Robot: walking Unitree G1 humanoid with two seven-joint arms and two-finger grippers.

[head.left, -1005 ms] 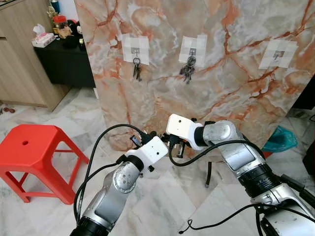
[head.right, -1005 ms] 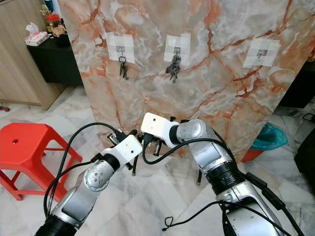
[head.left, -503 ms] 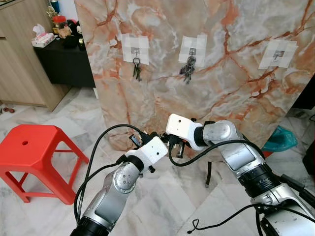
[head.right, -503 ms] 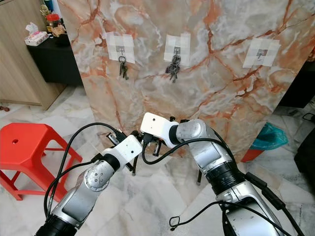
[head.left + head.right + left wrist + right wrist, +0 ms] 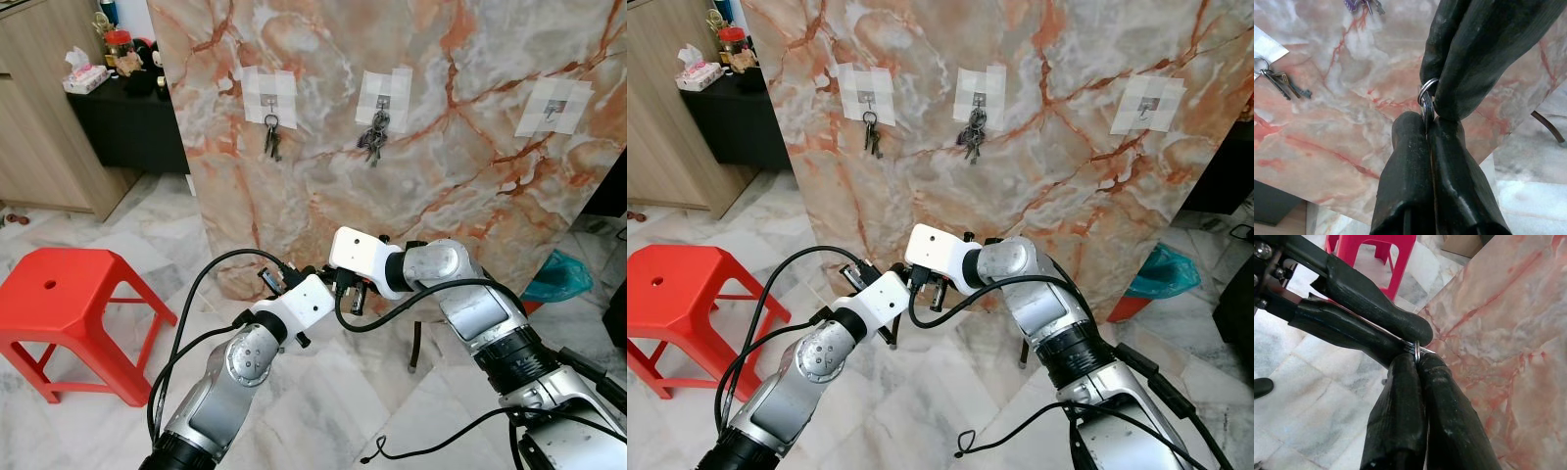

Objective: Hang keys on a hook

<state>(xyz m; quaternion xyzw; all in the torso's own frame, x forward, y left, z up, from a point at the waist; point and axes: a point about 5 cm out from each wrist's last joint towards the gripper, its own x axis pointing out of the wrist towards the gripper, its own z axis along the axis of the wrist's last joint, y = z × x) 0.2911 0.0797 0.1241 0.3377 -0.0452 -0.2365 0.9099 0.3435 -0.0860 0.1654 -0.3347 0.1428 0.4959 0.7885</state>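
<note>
A silver key ring (image 5: pixel 1425 95) is pinched between both grippers, which meet low in front of the marble panel (image 5: pixel 460 186). My left gripper (image 5: pixel 1427 122) is shut on the ring from one side. My right gripper (image 5: pixel 1420 360) is shut on the same ring (image 5: pixel 1418 350) from the other side. In the head views the two wrists touch at about (image 5: pixel 330 281); the keys themselves are hidden by the fingers. Three taped hooks sit high on the panel. The left hook (image 5: pixel 271 132) and the middle hook (image 5: pixel 373 137) each carry keys. The right hook (image 5: pixel 554 110) is bare.
A red plastic stool (image 5: pixel 59 304) stands on the marble floor to my left. Behind it are a wooden cabinet (image 5: pixel 49 117) and a black side table (image 5: pixel 127 122) with clutter. A teal bag (image 5: pixel 558 279) lies at the panel's right. A loose black cable (image 5: pixel 392 450) trails on the floor.
Both arms hold the same pose with the ring between them. Only the loose cable on the floor has shifted a little.
</note>
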